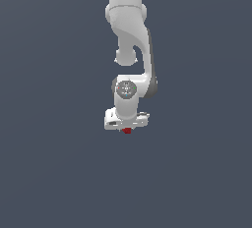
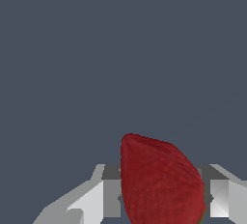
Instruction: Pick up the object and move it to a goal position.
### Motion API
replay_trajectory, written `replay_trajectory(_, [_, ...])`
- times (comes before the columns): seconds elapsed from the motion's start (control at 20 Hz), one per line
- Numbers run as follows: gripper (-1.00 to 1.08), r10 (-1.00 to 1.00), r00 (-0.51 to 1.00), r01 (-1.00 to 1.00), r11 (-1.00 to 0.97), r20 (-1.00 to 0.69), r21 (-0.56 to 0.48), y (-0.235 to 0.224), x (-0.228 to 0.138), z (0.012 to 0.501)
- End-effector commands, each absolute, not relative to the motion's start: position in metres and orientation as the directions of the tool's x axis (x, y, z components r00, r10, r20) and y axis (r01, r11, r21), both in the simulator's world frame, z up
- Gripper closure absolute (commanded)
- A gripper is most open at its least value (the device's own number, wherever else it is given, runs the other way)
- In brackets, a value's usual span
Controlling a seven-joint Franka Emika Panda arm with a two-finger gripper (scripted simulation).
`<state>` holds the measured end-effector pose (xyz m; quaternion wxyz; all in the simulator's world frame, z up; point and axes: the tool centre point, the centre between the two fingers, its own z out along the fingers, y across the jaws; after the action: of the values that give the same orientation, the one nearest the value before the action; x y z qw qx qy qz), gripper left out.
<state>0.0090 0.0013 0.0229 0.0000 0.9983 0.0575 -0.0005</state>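
Note:
The object (image 2: 161, 184) is a dark red, strawberry-like lump that fills the space between my two fingers in the wrist view. The pale grey fingers (image 2: 112, 196) press against its sides, so my gripper (image 2: 163, 196) is shut on it. In the exterior view the object (image 1: 127, 130) is only a tiny red speck poking out under the white hand, where my gripper (image 1: 127, 128) points downward at the end of the arm. Most of the object is hidden by the hand there.
Flat dark blue-grey surface all around in both views, with no other objects or edges showing. The white arm (image 1: 129, 30) reaches down from the top middle of the exterior view.

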Motion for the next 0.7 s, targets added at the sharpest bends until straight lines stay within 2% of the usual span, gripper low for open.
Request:
replay_trajectory(0.0, [1.08,0.115,0.993,0.115,-0.993,0.000,0.000,0.000,0.009,0.025])
replay_trajectory(0.35, [1.08,0.115,0.993,0.115,-0.993,0.000,0.000,-0.013,0.006,0.050])
replay_trajectory(0.65, [1.08,0.115,0.993,0.115,-0.993,0.000,0.000,-0.038,0.001,0.094])
